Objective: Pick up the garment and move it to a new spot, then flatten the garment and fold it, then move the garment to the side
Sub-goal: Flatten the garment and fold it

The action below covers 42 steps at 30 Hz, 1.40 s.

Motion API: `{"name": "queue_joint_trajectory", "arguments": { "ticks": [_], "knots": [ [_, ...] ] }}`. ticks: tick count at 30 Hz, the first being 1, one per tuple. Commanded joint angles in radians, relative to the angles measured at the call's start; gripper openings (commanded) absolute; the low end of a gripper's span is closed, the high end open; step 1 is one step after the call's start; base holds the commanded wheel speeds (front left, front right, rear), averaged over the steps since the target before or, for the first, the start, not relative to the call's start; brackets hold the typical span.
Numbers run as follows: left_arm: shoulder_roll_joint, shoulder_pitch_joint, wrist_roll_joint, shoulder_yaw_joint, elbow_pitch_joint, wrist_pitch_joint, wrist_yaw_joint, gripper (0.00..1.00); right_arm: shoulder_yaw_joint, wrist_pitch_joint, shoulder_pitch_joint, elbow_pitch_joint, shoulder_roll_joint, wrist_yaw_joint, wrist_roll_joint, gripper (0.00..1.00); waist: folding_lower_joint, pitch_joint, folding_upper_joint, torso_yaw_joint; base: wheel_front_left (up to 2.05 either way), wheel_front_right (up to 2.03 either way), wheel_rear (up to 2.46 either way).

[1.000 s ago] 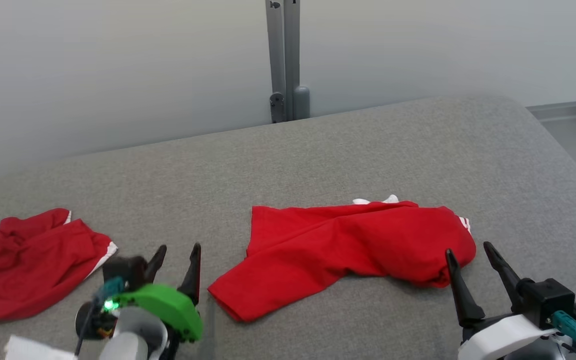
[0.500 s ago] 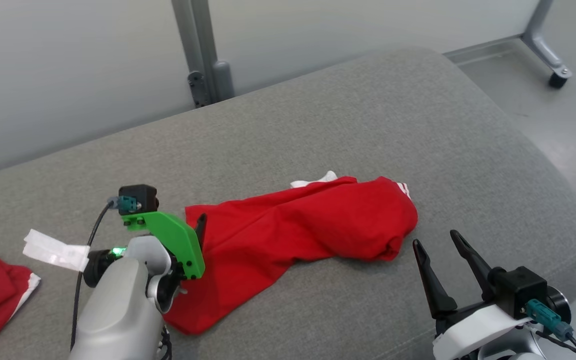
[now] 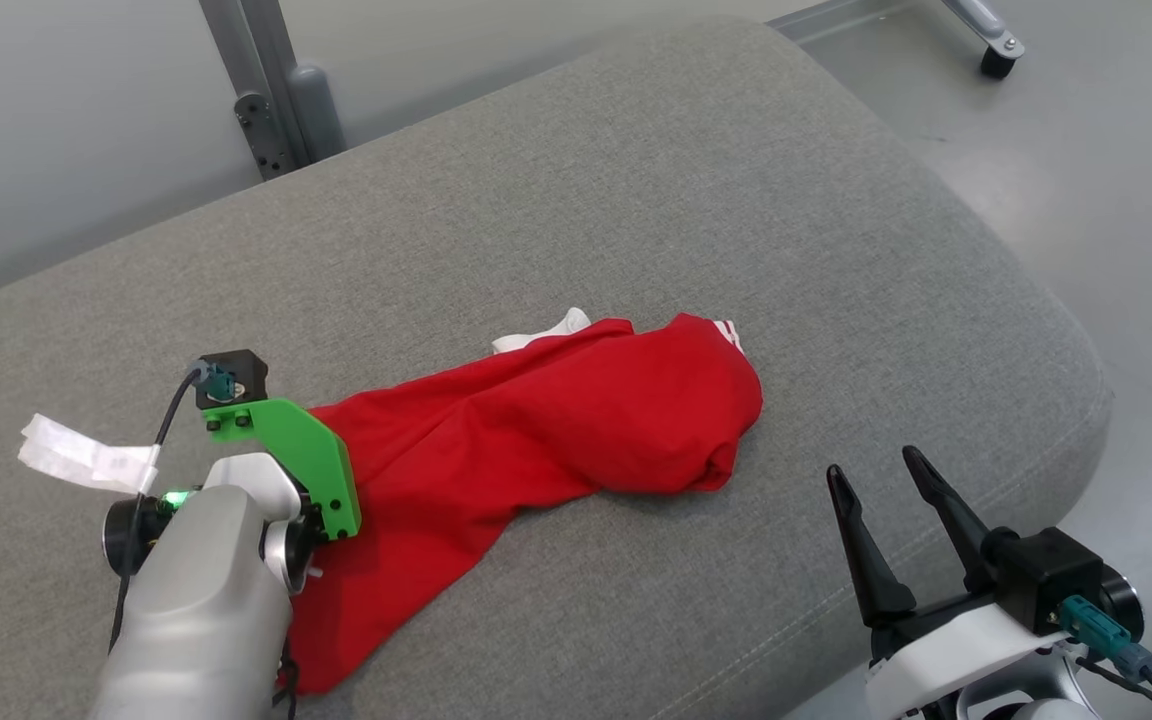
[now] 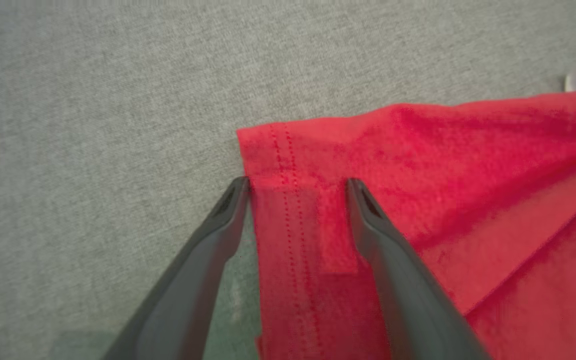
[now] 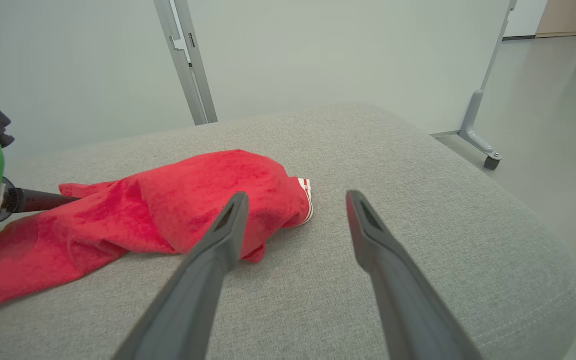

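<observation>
garment: matt cloth | cushion: coarse woven fabric (matt too)

The left arm reaches forward, and the left end effector points down with both fingers spread apart. The right end effector hangs low on the right, fingers parted and pointing upward.

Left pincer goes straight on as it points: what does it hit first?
The garment, at its hem corner, which sits inside the open left pincer; then probably the cushion under it. Depth is unclear.
</observation>
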<state>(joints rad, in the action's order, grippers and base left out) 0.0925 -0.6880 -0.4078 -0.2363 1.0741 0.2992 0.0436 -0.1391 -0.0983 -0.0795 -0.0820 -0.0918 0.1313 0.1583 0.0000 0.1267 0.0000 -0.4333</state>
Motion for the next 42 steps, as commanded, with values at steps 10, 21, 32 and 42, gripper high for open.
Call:
{"name": "queue_joint_trajectory", "arguments": {
  "ticks": [10, 21, 32, 42],
  "knots": [
    [-0.007, -0.044, 0.017, -0.032, 0.067, -0.017, 0.02, 0.0, -0.007, -0.01, 0.02, -0.004, 0.005, -0.001, 0.0, 1.0, 0.0, 0.02, 0.0, -0.002, 0.0, 0.0, 0.0],
    [-0.018, -0.208, 0.042, -0.03, -0.07, -0.495, 0.028, 0.0, 0.016, -0.015, 0.018, 0.0, 0.01, -0.001, -0.005, 1.0, 0.0, 0.011, 0.0, 0.034, 0.0, 0.0, 0.0],
    [-0.04, -0.209, -0.025, 0.021, -0.522, -0.562, -0.026, 0.0, 0.04, -0.015, 0.0, -0.006, 0.015, -0.001, -0.007, 1.0, 0.0, -0.021, 0.0, 0.135, 0.0, 0.0, 0.0],
    [-0.04, 0.077, -0.078, 0.012, -0.6, -0.564, 0.029, 0.0, 0.038, -0.019, -0.007, 0.004, 0.023, -0.001, 0.002, 1.0, 0.0, -0.061, 0.0, 0.259, 0.0, 0.0, 0.0]
  ]
}}
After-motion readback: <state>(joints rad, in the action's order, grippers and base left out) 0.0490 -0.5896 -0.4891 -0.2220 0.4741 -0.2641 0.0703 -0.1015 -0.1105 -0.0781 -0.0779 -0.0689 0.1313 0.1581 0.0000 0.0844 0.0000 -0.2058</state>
